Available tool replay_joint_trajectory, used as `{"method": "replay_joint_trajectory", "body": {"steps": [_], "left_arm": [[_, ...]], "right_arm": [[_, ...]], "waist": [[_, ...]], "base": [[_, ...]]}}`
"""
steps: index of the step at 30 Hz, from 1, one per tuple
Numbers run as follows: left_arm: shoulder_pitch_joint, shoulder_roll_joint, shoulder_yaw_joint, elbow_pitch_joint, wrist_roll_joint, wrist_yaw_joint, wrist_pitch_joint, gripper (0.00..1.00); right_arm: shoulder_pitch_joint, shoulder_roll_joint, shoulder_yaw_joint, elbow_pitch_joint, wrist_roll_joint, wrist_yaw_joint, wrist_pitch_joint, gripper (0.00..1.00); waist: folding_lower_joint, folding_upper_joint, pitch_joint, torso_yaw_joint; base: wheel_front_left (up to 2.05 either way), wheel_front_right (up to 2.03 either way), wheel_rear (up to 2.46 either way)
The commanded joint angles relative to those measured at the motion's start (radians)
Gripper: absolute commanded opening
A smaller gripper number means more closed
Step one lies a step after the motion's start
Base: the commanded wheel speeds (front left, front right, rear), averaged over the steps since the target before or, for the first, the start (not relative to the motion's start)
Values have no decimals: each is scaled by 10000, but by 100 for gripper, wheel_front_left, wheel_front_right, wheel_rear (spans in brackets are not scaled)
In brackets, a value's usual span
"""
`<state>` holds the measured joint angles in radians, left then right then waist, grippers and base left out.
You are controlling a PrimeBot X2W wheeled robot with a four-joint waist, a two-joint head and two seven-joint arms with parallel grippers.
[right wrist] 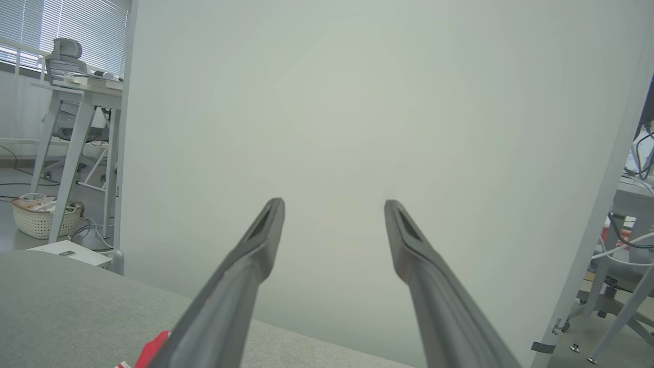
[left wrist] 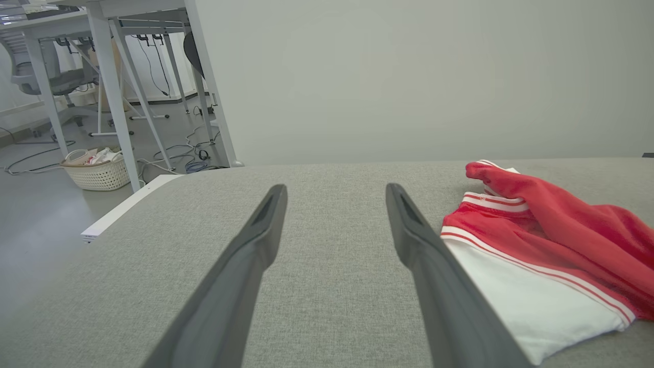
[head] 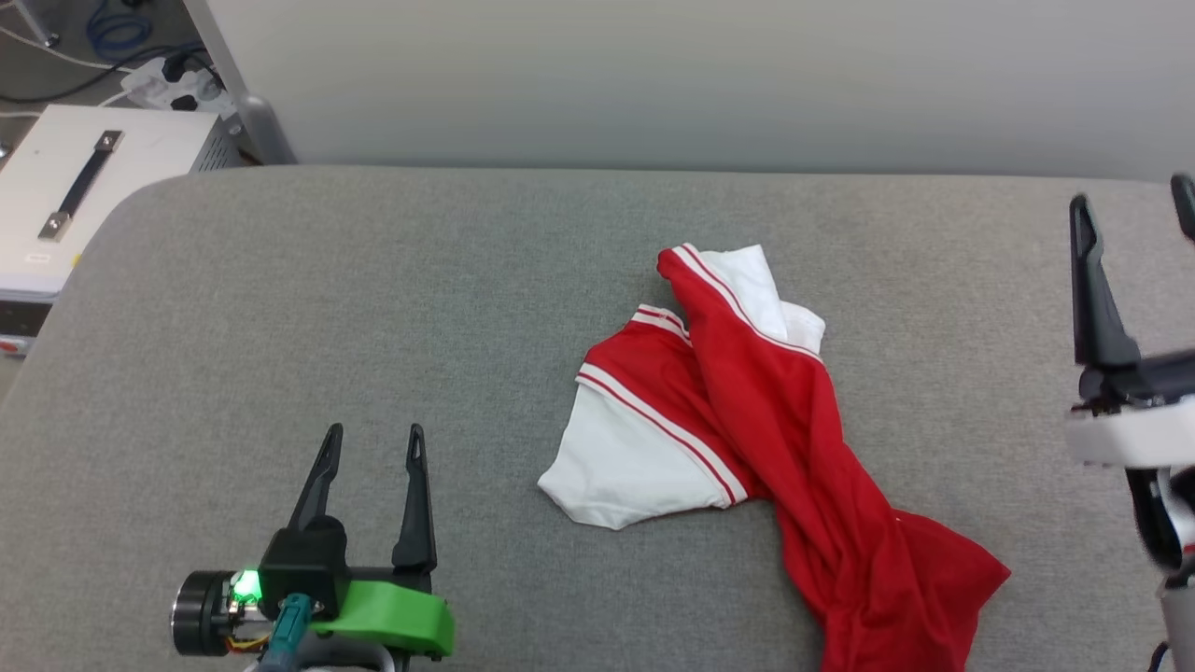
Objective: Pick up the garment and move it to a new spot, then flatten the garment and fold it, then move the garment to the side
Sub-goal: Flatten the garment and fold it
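Note:
The garment (head: 747, 411), red with white sleeves and red-and-white striped trim, lies crumpled on the grey table (head: 373, 299), right of centre, its red body trailing toward the front edge. In the left wrist view the garment (left wrist: 541, 240) sits just right of my fingers. My left gripper (head: 373, 434) stands open near the front left, well apart from the cloth, nothing between its fingers; the left gripper (left wrist: 334, 191) points along the tabletop. My right gripper (head: 1131, 191) is raised at the far right edge, open and empty; in its own view the right gripper (right wrist: 333, 204) faces the wall, with a scrap of red garment (right wrist: 156, 347) low down.
A pale wall panel (head: 653, 84) runs along the table's far edge. A white box with a handle (head: 84, 187) and cables sit on the floor off the far left corner. Desk legs and a wicker basket (left wrist: 97, 171) stand beyond the table's left end.

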<state>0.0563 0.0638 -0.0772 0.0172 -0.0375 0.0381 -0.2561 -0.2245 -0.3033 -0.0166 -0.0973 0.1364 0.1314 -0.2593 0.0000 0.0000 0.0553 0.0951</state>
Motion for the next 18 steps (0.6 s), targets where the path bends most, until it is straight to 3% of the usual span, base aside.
{"method": "replay_joint_trajectory", "body": {"steps": [1,2,4,9,16,17,18], "left_arm": [[-280,-58,-43,-39,58,-55,-57,100],[-469,-75,-108,-66,36,-35,-57,100],[-631,-91,-170,-94,1,9,-57,100],[-1001,-117,-293,-186,-101,124,-57,100],[-1515,-131,-617,-360,-377,429,-57,100],[-1700,-133,-784,-427,-502,572,-57,100],[-1756,-133,-825,-433,-534,606,-57,100]], "right_arm": [[-543,-341,334,305,339,-7,-24,100],[-1365,-1232,1128,990,671,-7,-18,100],[-2332,-2062,1964,1496,1013,-7,187,100],[-4605,-3506,4350,2315,2804,-7,1993,100],[-7160,-4977,7857,2792,5899,-7,6262,100],[-7941,-5348,8808,2942,6675,-7,8031,100],[-8126,-5407,9046,2940,6858,-7,8428,100]], "waist": [[0,0,552,383],[0,0,833,548],[0,0,1151,728],[0,0,1831,1033],[0,0,2610,1377],[0,0,2907,1507],[0,0,3002,1543]], "base": [[0,0,0],[0,0,0],[0,0,0],[0,0,0],[0,0,0],[0,0,0],[0,0,0]]}}
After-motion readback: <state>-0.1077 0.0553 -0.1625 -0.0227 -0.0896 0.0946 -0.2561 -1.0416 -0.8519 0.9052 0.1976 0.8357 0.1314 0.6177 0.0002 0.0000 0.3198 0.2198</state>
